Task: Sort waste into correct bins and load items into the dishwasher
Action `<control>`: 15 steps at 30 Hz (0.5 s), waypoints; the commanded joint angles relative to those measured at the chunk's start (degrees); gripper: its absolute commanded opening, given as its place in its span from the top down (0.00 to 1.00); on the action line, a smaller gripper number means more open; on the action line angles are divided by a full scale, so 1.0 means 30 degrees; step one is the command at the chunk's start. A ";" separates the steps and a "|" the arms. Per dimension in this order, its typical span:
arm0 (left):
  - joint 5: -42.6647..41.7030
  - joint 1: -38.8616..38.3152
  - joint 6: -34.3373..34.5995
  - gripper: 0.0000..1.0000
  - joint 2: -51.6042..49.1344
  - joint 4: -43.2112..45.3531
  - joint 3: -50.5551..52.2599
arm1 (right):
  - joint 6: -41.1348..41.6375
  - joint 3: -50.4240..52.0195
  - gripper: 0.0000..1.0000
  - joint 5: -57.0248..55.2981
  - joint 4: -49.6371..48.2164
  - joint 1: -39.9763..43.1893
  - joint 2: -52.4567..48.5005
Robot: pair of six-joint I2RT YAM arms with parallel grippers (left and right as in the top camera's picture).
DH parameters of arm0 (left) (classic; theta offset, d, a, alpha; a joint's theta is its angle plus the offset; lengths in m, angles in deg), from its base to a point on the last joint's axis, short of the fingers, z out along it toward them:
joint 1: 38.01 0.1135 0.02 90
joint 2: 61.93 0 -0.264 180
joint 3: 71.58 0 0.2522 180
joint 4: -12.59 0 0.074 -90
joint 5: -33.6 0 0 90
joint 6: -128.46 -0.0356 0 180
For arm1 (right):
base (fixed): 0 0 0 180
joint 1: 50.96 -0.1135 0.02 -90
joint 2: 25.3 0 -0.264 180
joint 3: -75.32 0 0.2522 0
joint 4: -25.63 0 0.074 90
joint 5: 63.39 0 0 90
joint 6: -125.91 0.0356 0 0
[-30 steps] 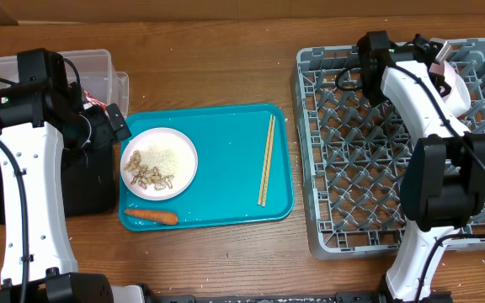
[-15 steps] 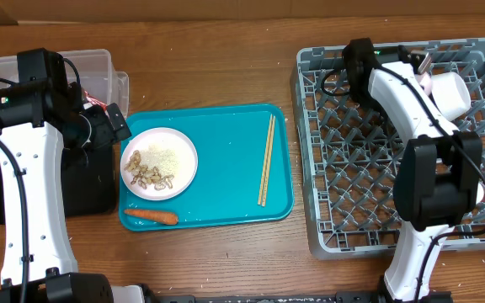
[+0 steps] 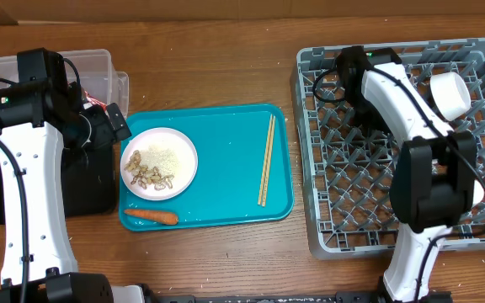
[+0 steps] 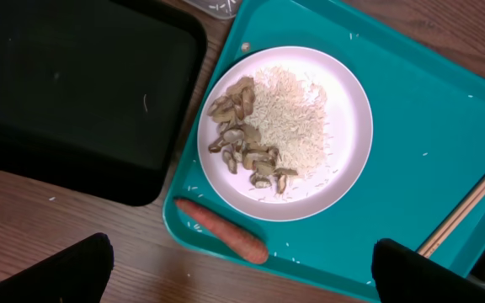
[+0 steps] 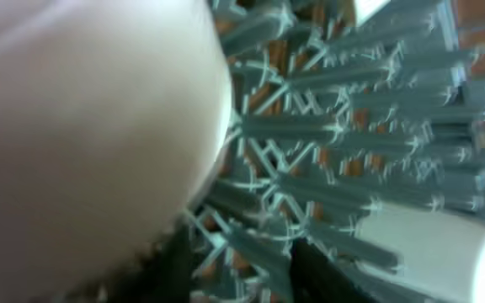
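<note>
A round white plate with white rice and brownish bits lies on the teal tray; it also shows in the left wrist view. An orange carrot lies at the tray's front edge. The chopsticks lie on the tray's right side. My left gripper is open and empty above the tray's left edge. A white bowl stands in the grey dish rack. My right gripper is opening over the rack lattice, beside a blurred white dish.
The clear tub at back left holds a red wrapper. The black tray lies left of the teal tray. In the overhead view the right arm hides its own fingers.
The right gripper is letting go of a pale dish in the rack. The right arm has swung left. The left arm has not moved.
</note>
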 commanded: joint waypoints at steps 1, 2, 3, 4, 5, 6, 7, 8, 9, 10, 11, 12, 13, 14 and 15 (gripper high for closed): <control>-0.0131 -0.0044 0.0248 0.00 0.0015 0.0000 -0.0248 | 0.0051 -0.0080 0.51 0.2280 -0.0211 -0.0729 0.3162; -0.0131 -0.0044 0.0248 0.00 0.0015 -0.0015 -0.0248 | -0.0357 -0.0182 0.48 0.3104 -0.0299 -0.0816 0.3898; -0.0131 -0.0044 0.0248 0.00 0.0015 -0.0051 -0.0248 | -0.1005 -0.0270 0.47 0.4022 -0.0474 -0.0867 0.4473; -0.0131 -0.0044 0.0248 0.00 0.0015 -0.0073 -0.0248 | -0.2004 -0.0357 0.45 0.5450 -0.0750 -0.0947 0.5115; -0.0124 -0.0044 0.0248 0.00 0.0015 -0.0073 -0.0248 | -0.2943 -0.0379 0.42 0.6943 -0.1064 -0.1005 0.5610; -0.0131 -0.0044 0.0248 0.00 0.0015 -0.0058 -0.0248 | -0.4022 -0.0379 0.40 0.8867 -0.1413 -0.1093 0.6113; -0.0124 -0.0044 0.0248 0.00 0.0015 -0.0029 -0.0248 | -0.4707 -0.0379 0.38 1.0586 -0.1625 -0.1195 0.6441; -0.0131 -0.0044 0.0248 0.00 0.0015 0.0015 -0.0248 | -0.5173 -0.0379 0.38 1.2480 -0.1785 -0.1333 0.6666; -0.0131 -0.0044 0.0255 0.00 0.0000 0.0022 -0.0248 | -0.5435 -0.0379 0.38 1.3916 -0.1872 -0.1508 0.6768; -0.0131 -0.0044 0.0255 0.00 -0.0015 0.0015 -0.0248 | -0.5464 -0.0372 0.38 1.5074 -0.1872 -0.1792 0.6776; -0.0138 -0.0044 0.0255 0.00 -0.0022 0.0015 -0.0248 | -0.5457 -0.0313 0.38 1.5650 -0.1872 -0.2091 0.6754; -0.0138 -0.0044 0.0255 0.00 -0.0058 0.0007 -0.0248 | -0.5442 -0.0219 0.38 1.5970 -0.1872 -0.2499 0.6659; -0.0138 -0.0044 0.0255 0.00 -0.0058 0.0000 -0.0248 | -0.5442 -0.0102 0.38 1.6109 -0.1872 -0.3031 0.6564; -0.0138 -0.0044 0.0255 0.00 -0.0073 0.0000 -0.0248 | -0.5362 0.0029 0.38 1.6109 -0.1909 -0.3468 0.6477; -0.0138 -0.0044 0.0255 0.00 -0.0087 0.0000 -0.0248 | -0.5326 0.0138 0.38 1.6101 -0.1945 -0.3971 0.6324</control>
